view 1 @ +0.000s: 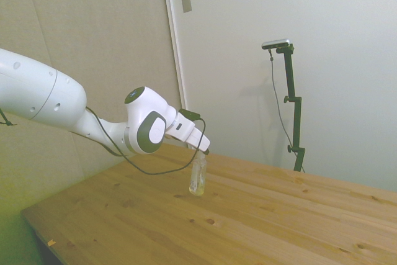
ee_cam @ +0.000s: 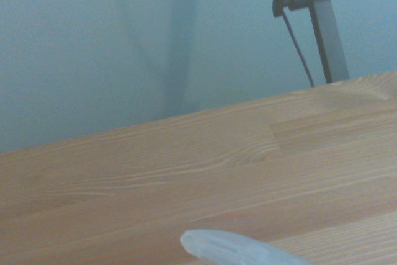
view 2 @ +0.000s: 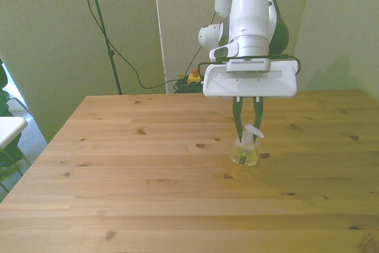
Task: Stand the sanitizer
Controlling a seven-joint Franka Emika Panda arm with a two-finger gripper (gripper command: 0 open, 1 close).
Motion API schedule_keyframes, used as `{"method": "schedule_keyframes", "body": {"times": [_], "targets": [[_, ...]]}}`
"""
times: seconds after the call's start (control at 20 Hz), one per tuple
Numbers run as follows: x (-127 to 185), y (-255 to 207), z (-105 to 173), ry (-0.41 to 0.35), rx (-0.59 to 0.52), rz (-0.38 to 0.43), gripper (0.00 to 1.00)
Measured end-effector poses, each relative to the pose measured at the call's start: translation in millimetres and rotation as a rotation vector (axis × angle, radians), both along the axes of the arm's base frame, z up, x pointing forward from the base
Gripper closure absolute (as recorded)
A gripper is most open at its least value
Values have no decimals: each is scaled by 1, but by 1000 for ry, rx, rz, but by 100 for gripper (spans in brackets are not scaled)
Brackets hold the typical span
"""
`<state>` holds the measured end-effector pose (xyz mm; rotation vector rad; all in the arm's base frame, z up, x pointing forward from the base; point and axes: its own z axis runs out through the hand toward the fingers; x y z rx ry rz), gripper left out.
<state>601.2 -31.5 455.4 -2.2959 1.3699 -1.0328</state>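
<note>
Pincer [view 2: 248,135] fingers, as we see them from the front, come down on either side of the sanitizer's [view 2: 245,152] neck and are closed against it, so we have the bottle held near its top. Its white pump top [view 2: 253,131] sticks out between the fingers toward the front view's right. In the side view the pincer [view 1: 201,153] sits at the end of the white arm [view 1: 43,94], with the sanitizer [view 1: 198,177] hanging below it, nearly upright and leaning a little. The bottle's base is at the bench [view 1: 260,215] surface; we cannot tell whether it rests there or hovers just above. Pale yellowish liquid shows in its lower part in both views. In the wrist view we make out only a blurred pale piece of the pump top [ee_cam: 239,249] against the wood grain of the bench [ee_cam: 186,172]. From the front, the bottle is right of the bench [view 2: 148,176] middle, well clear of every edge.
</note>
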Motion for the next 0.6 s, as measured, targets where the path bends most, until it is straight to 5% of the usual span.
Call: {"method": "schedule_keyframes", "body": {"times": [0.6], "targets": [[-4,10,26,-226,-50,-68,100]]}}
